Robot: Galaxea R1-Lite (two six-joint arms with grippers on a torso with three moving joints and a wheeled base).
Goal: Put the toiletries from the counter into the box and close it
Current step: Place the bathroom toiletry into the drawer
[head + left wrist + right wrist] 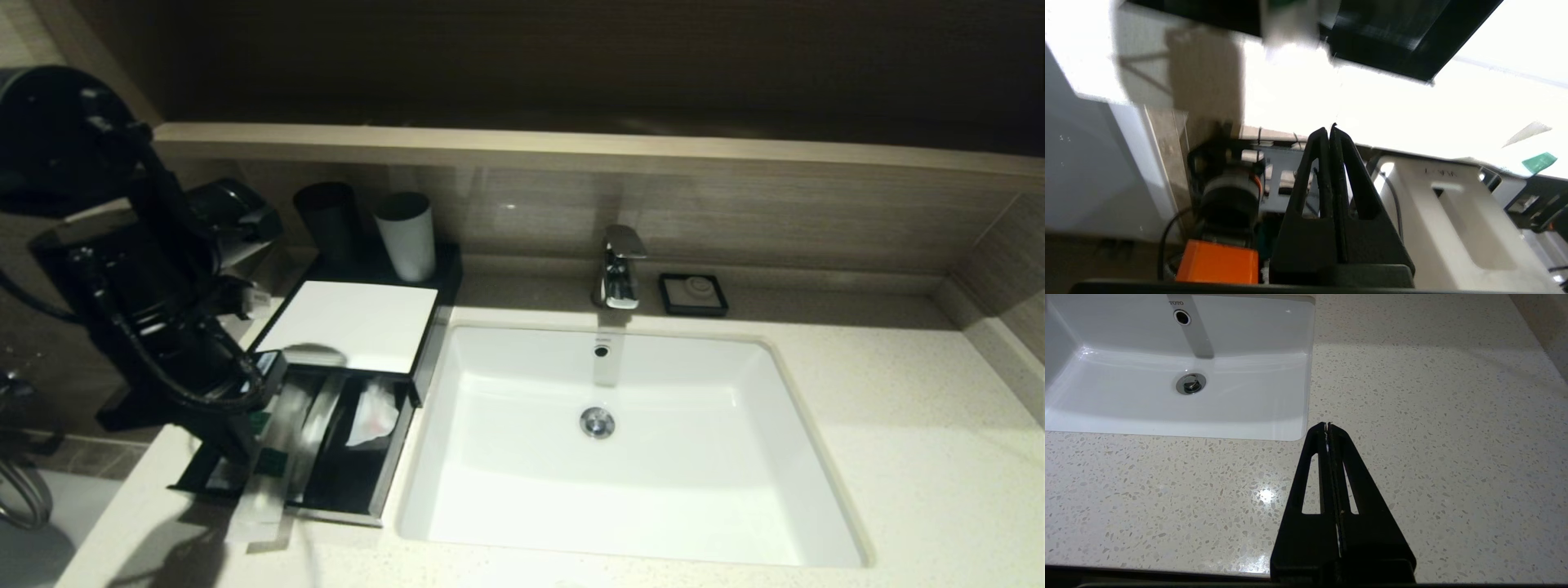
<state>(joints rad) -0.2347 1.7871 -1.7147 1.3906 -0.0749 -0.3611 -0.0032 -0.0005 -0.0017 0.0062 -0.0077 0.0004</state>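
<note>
Head view: the box [347, 327] sits at the counter's [898, 425] left edge beside the basin [620, 449], drawer pulled out. Packets [286, 433] lie in the drawer, one overhanging its front onto the counter. The left arm's gripper [245, 425] hangs over them.

Left wrist view: the left gripper [1329, 132] has its fingers pressed together, holding nothing.

Right wrist view: the right gripper [1327, 426] hovers over bare counter near the front edge, pinched closed, empty.

Packing looks nearly done; next, tuck the overhanging packet in, then push the drawer home.
</note>
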